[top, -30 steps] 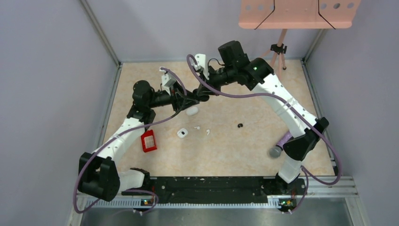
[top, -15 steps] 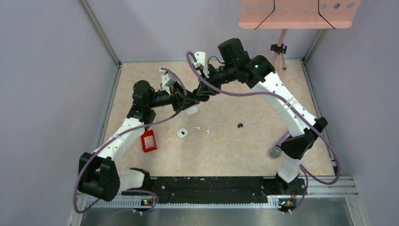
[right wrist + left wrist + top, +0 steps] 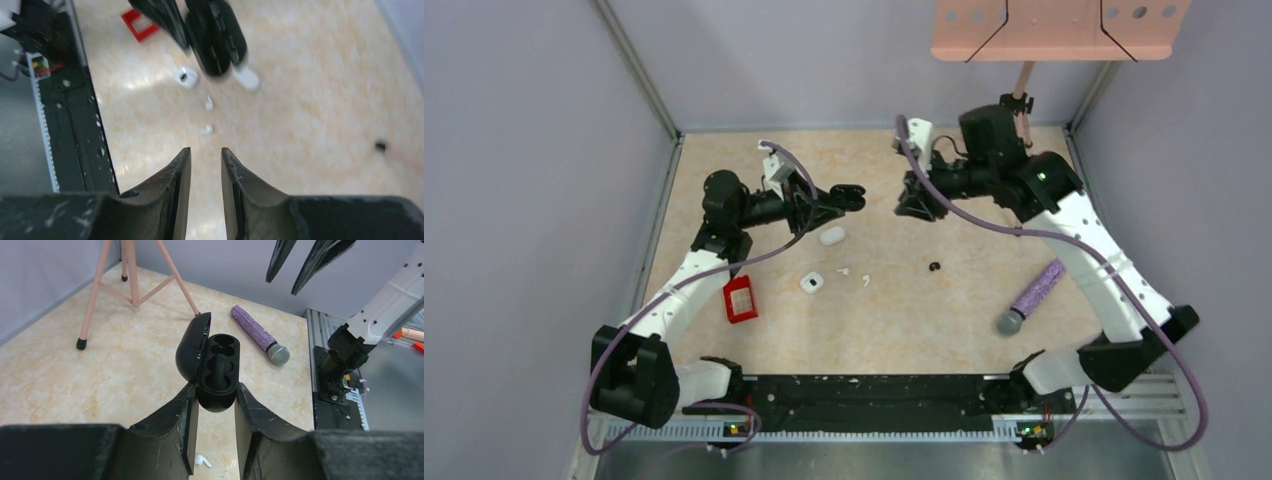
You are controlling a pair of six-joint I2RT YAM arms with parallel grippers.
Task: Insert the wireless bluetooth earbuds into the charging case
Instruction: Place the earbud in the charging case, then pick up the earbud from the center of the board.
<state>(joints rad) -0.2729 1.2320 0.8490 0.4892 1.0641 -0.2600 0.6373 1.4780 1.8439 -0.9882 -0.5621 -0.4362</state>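
Note:
My left gripper [image 3: 832, 200] [image 3: 214, 400] is shut on the black charging case [image 3: 850, 194] [image 3: 218, 371], held above the table with its lid swung open to the back. A dark rounded shape lies in its wells; I cannot tell if it is an earbud. My right gripper [image 3: 913, 206] [image 3: 205, 156] hangs open and empty, to the right of the case and apart from it. Two white earbuds [image 3: 842, 270] [image 3: 865, 281] [image 3: 209, 103] lie on the table below. A black earbud [image 3: 935, 266] [image 3: 381, 146] lies further right.
An open white case [image 3: 812, 283] [image 3: 185, 77] and a closed white case [image 3: 831, 236] [image 3: 247, 78] sit near the white earbuds. A red box [image 3: 740, 299] lies left, a purple microphone [image 3: 1031, 296] [image 3: 257, 334] right. A pink tripod [image 3: 1016, 103] [image 3: 132, 270] stands at the back.
My right arm has drawn back to the right, away from the black case, and its jaws have parted. The left arm and the case have hardly moved.

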